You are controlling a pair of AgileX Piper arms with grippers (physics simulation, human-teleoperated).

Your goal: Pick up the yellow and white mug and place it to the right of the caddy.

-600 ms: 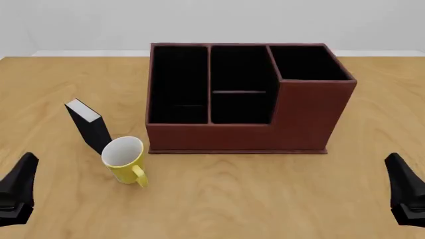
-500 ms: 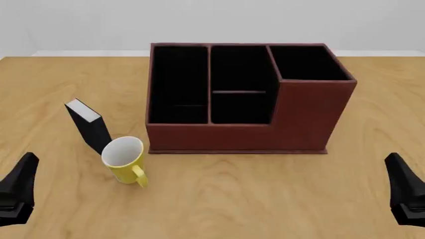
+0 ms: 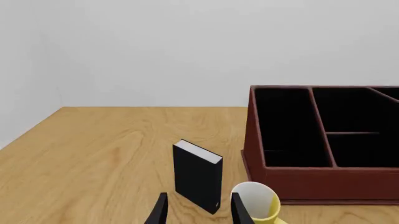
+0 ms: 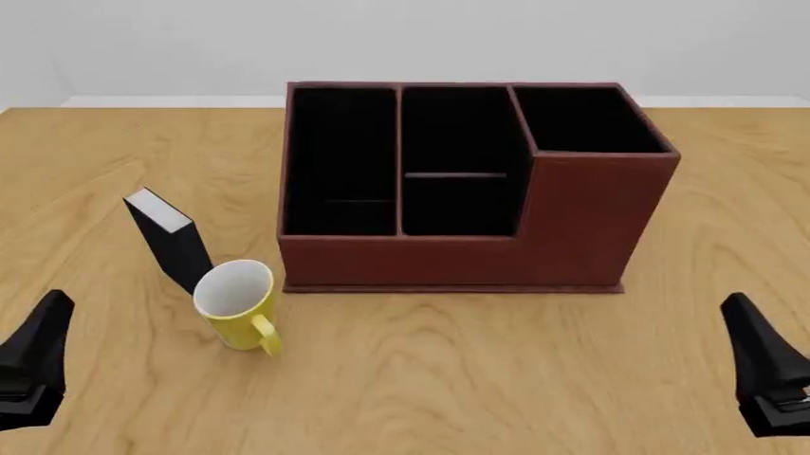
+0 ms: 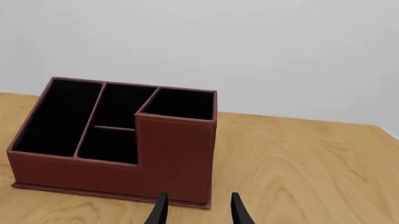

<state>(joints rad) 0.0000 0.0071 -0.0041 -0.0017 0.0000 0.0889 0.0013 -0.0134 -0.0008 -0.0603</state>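
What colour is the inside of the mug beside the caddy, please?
White inside the yellow and white mug, yellow outside; the front view shows it best.

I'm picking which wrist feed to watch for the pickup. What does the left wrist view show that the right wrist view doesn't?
Only the left wrist view shows the small yellow mug with its white inside and the upright black box with a white top, beside each other near the open left gripper. Only the right wrist view shows the bare wooden table right of the caddy and the open right gripper. Both show the large red-brown caddy.
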